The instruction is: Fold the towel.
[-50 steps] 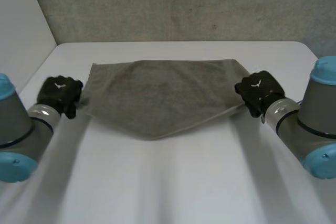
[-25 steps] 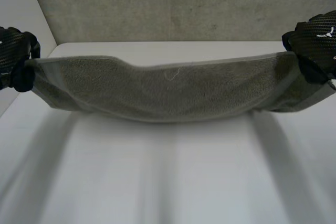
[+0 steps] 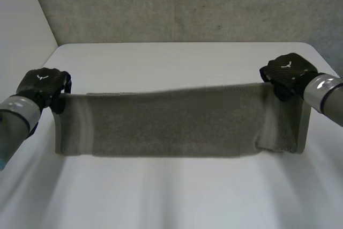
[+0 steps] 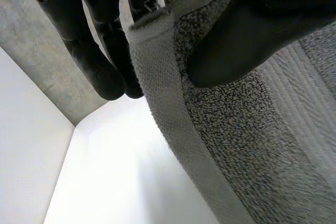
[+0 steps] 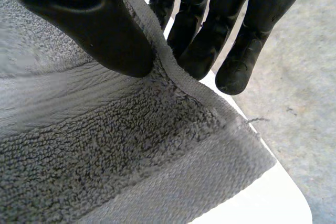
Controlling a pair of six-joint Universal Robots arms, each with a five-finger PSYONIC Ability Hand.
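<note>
In the head view the towel (image 3: 177, 127) hangs in front of a strip of the bench (image 3: 177, 197) and hides it. Its two hanging ends are smeared, so their folds cannot be read. The left hand (image 3: 42, 85) and right hand (image 3: 286, 71) show their backs there, fingertips hidden by the cloth's top edge. The left arm (image 3: 16, 119) and right arm (image 3: 327, 92) run out of view. In each wrist view the towel runs out of view beyond the pinching thumb, and the palm is cut off.

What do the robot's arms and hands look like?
The arms are round grey tubes with a shiny silver ring at the wrist. The left hand and right hand are black, like chunky gloves, with thick rounded fingers and a small white mark on the back.
</note>
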